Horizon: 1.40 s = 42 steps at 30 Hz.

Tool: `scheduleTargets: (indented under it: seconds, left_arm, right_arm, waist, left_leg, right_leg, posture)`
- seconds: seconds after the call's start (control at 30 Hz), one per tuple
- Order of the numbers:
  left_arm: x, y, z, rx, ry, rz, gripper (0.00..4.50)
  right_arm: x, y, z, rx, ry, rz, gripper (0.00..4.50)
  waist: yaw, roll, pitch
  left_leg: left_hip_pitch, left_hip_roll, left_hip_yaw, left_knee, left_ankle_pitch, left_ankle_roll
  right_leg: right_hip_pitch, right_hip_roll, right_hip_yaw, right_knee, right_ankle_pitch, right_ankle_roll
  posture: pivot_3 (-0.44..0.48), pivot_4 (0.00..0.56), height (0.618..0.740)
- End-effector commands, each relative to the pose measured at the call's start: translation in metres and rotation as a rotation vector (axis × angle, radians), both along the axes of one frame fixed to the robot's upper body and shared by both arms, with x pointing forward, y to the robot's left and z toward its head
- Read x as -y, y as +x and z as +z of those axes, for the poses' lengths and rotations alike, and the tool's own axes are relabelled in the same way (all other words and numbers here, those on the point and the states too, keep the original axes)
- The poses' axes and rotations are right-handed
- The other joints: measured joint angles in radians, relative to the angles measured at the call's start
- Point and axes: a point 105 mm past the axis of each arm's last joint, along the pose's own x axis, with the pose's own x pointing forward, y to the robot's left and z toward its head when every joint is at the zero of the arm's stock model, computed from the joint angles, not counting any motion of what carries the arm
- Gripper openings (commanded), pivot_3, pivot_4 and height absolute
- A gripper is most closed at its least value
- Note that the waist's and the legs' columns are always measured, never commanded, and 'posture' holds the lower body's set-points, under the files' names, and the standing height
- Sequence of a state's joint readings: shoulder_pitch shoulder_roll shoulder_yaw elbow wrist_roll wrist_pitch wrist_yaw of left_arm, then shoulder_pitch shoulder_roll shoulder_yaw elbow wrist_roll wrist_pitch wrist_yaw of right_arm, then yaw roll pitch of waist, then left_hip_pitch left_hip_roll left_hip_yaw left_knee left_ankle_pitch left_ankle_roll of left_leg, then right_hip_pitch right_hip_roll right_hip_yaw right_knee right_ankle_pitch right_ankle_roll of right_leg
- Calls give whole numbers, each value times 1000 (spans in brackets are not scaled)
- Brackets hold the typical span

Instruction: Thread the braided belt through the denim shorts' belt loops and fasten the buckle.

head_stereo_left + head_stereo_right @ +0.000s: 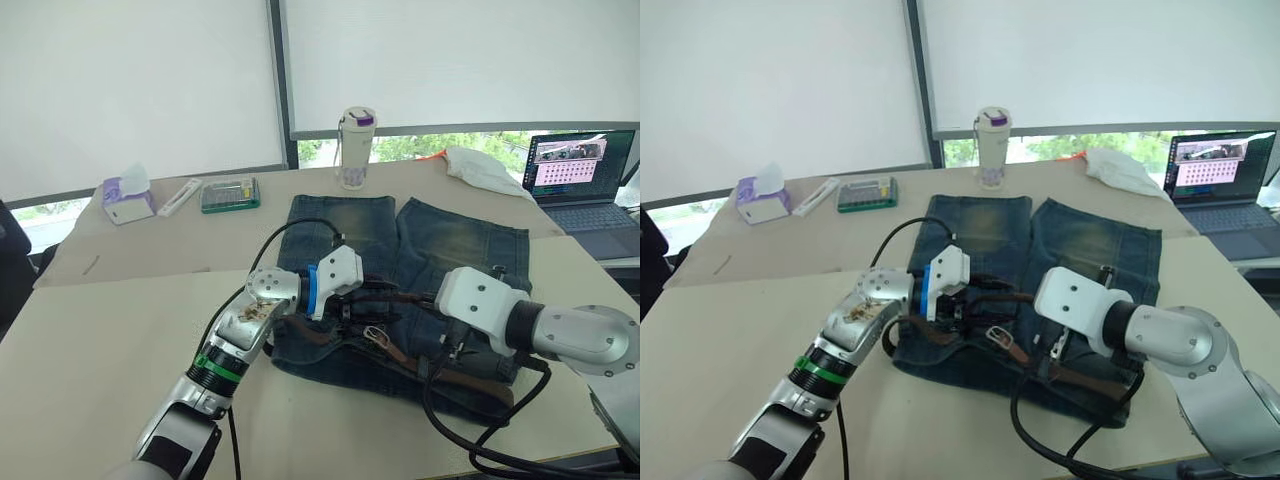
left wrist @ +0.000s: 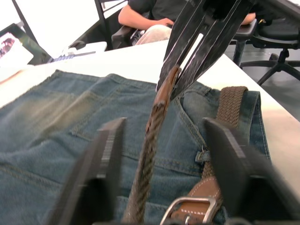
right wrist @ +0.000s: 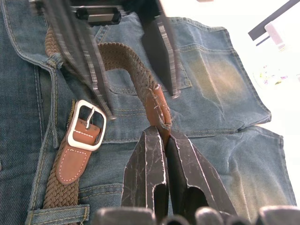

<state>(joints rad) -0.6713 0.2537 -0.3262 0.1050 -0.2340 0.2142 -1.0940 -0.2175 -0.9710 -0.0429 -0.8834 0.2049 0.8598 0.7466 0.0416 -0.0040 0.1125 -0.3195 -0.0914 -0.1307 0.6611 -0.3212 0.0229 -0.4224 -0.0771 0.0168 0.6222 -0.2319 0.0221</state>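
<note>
Right gripper (image 3: 161, 140) was clamped on the reddish-brown leather tip of one dark olive-brown braided belt (image 3: 126, 63); left gripper (image 2: 161, 154) spread wide around the strap. One faded blue denim shorts (image 1: 450, 250) lay mid-counter (image 1: 120, 330). Likely best: steer tip squarely into the one silver rectangular buckle (image 3: 86, 124), strap untwisted.

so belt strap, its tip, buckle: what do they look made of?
The braided belt looks like woven cord or fabric, matte: an open plaited weave shows. Its tip looks like brown leather, smooth with a stitched edge. The buckle looks like metal, silver and shiny; plating or solid, can't tell.
</note>
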Motion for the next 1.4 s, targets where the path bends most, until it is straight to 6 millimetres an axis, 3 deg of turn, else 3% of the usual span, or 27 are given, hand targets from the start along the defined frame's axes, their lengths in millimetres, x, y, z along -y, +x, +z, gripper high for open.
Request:
scheduleTargets:
  seconds: [0.03, 0.13, 0.23, 0.3, 0.43, 0.6, 0.83, 1.1, 1.13, 1.3, 1.4]
  left_arm:
    - [-1, 1, 15, 73, -26, -13, 1145]
    - [-4, 4, 12, 87, -15, -2, 118]
    - [-9, 9, 9, 99, -10, 28, 24]
    - [-17, 14, 5, 118, 8, 62, 0]
    - [-34, 25, -8, 129, 51, 139, 0]
    - [-45, 28, -22, 135, 90, 194, 0]
    - [-50, 23, -33, 133, 117, 209, 0]
    - [-57, 22, -36, 158, 147, 215, 0]
    - [-59, 21, -37, 161, 151, 214, 0]
    - [-67, 13, -43, 168, 174, 201, 0]
    - [-66, 8, -47, 162, 185, 184, 0]
  right_arm:
    - [-8, -4, 5, 33, 3, 26, 0]
    - [-11, -4, 3, 22, 24, 29, 0]
    - [-14, -4, 2, -14, 111, 10, 0]
    - [-17, -6, -4, -85, 217, -10, 840]
    - [-8, -4, -45, -189, 187, -135, 2146]
    - [-13, -2, -73, -251, 196, -196, 2146]
    - [-27, -7, -86, -313, 211, -168, 2146]
    - [-18, -1, -96, -318, 176, -225, 2146]
    - [-17, 0, -95, -315, 176, -230, 1629]
    - [-11, 1, -88, -308, 213, -264, 32]
    - [-9, 0, -83, -313, 261, -283, 32]
  waist:
    - [0, 0, 0]
    - [-1, 0, 0]
    - [-1, 1, -1]
    - [-1, 2, -1]
    - [0, 4, -3]
    - [-2, 5, -4]
    - [-3, 6, -4]
    - [-4, 6, -4]
    - [-4, 6, -4]
    - [-4, 6, -5]
    - [-4, 6, -5]
  left_leg:
    - [0, 0, 0, 0, 0, 0]
    - [0, 0, 0, 0, 0, 0]
    - [0, 0, 0, 0, 0, 0]
    - [0, 0, 0, 0, 0, 0]
    - [0, 0, 0, 0, 0, 0]
    - [1, 0, 0, 0, 0, 0]
    - [1, 0, 0, 0, 0, 0]
    - [1, 0, -1, 0, 0, 0]
    - [1, 0, -1, 0, 0, 0]
    - [1, 0, -1, 0, 0, 0]
    - [1, 0, -1, 0, 0, 0]
  right_leg:
    - [0, 0, 0, 0, 0, 0]
    - [0, 0, 0, 0, 0, 0]
    - [0, 0, 0, 0, 0, 0]
    - [0, 0, 0, 0, 0, 0]
    - [0, 0, 0, 2, 0, 0]
    - [-1, 0, 1, 1, 0, 0]
    - [-1, 0, 0, 1, 0, 0]
    - [-1, 0, 0, 1, 0, 0]
    - [-1, 0, 0, 1, 0, 0]
    - [-1, 0, 0, 1, 0, 0]
    - [-1, 0, 0, 1, 0, 0]
  posture:
    - [0, 150, 740]
    - [0, 150, 740]
    - [0, 150, 740]
    - [0, 150, 740]
    - [0, 150, 740]
    - [0, 150, 740]
    - [0, 150, 740]
    - [0, 150, 740]
    - [0, 150, 740]
    - [0, 150, 740]
    - [0, 150, 740]
